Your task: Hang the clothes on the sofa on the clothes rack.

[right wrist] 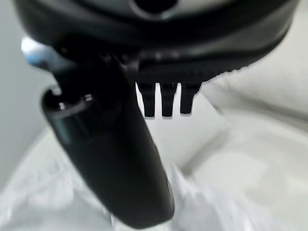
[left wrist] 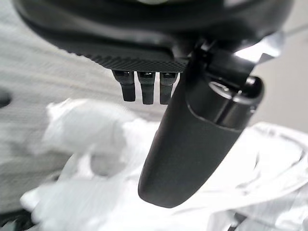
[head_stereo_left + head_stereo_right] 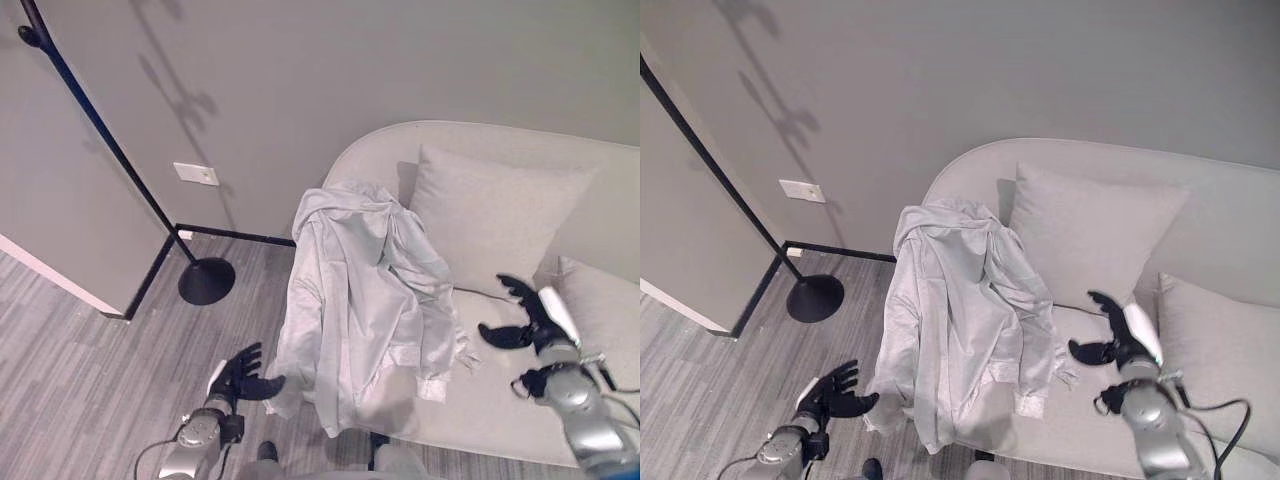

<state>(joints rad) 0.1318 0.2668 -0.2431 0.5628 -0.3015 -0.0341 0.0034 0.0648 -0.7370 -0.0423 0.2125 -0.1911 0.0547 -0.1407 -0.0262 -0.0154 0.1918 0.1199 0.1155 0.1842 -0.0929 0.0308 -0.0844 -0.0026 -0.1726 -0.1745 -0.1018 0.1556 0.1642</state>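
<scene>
Left hand (image 3: 238,376) low over the floor (image 3: 90,350), fingers spread, empty, just beside the hanging hem of the pale shirt (image 3: 355,300). Shirt draped over the sofa (image 3: 480,400) arm. Right hand (image 3: 525,320) open above the seat, empty. Clothes rack (image 3: 205,280) stands by the wall.

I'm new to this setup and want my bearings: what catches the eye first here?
A pale grey shirt draped over the left arm of a light sofa stands out first, its hem hanging toward the floor. The open left hand hovers low beside the hem and the open right hand over the seat by a cushion; neither touches the shirt. A black rack pole slants up from its round base at the left.
</scene>
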